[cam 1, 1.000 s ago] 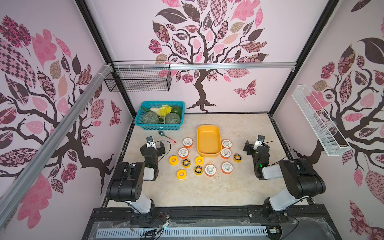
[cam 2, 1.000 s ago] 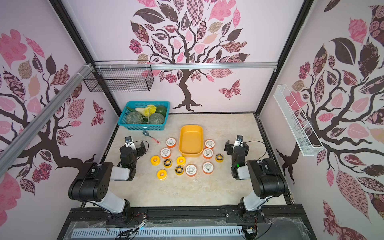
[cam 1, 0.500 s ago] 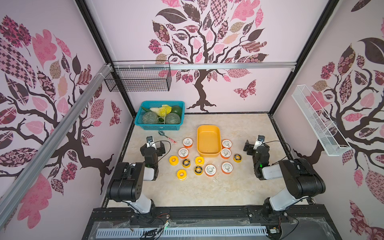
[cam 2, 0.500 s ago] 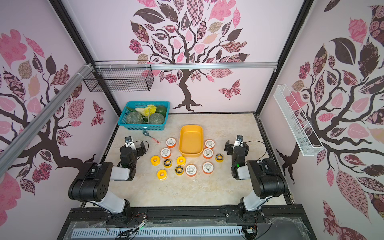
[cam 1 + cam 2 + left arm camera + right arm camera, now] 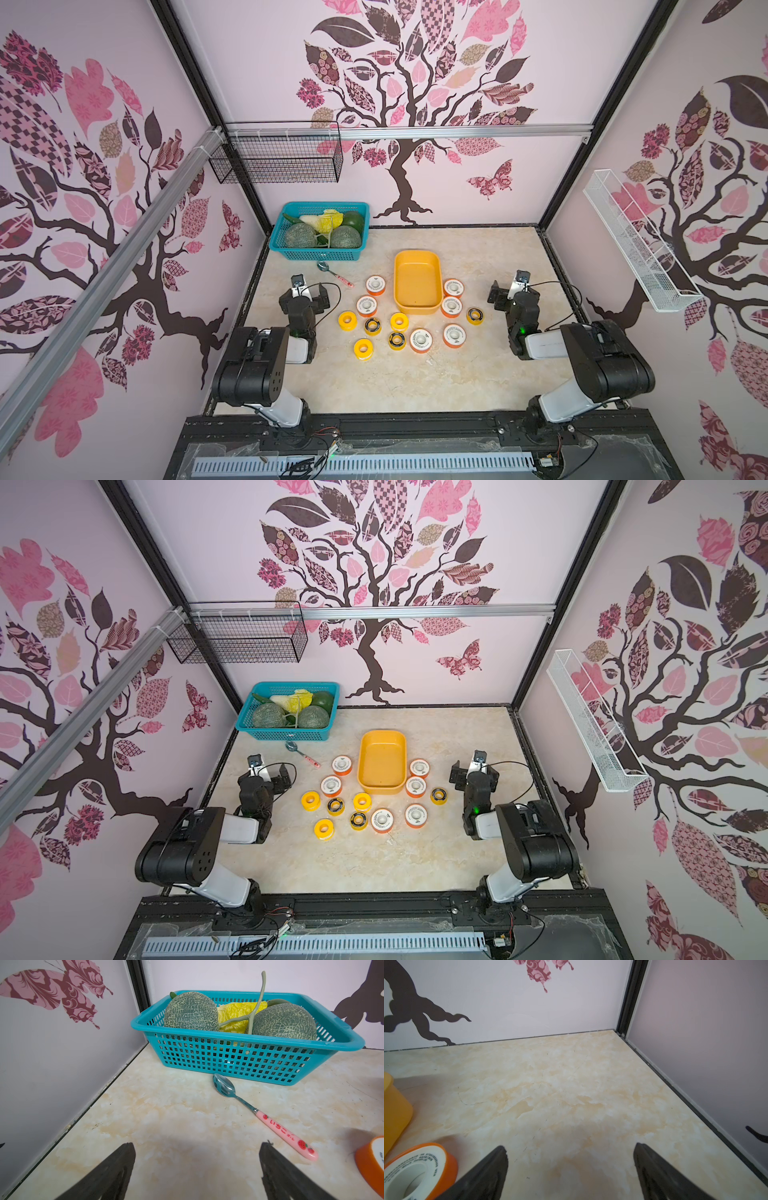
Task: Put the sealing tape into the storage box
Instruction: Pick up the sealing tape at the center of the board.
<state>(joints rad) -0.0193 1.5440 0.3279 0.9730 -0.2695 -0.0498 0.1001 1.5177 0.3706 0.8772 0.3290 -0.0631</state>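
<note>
tape rolls (image 5: 421,340): 12
storage box (image 5: 417,278): 1
clutter: teal basket (image 5: 316,253), spoon (image 5: 332,272)
left gripper (image 5: 197,1145), right gripper (image 5: 571,1147): fingers apart

- Robot test cell, lab-type rig.
- Panel walls (image 5: 457,195) with tree decals, black frame posts (image 5: 194,70) at corners.
- Left arm (image 5: 257,365), right arm (image 5: 598,365) bolted to near rail (image 5: 415,424); loose wiring (image 5: 320,451) by it.
- Marble-look table (image 5: 415,382); black wire basket (image 5: 278,160) on far wall, white one (image 5: 636,249) on right wall.
</note>
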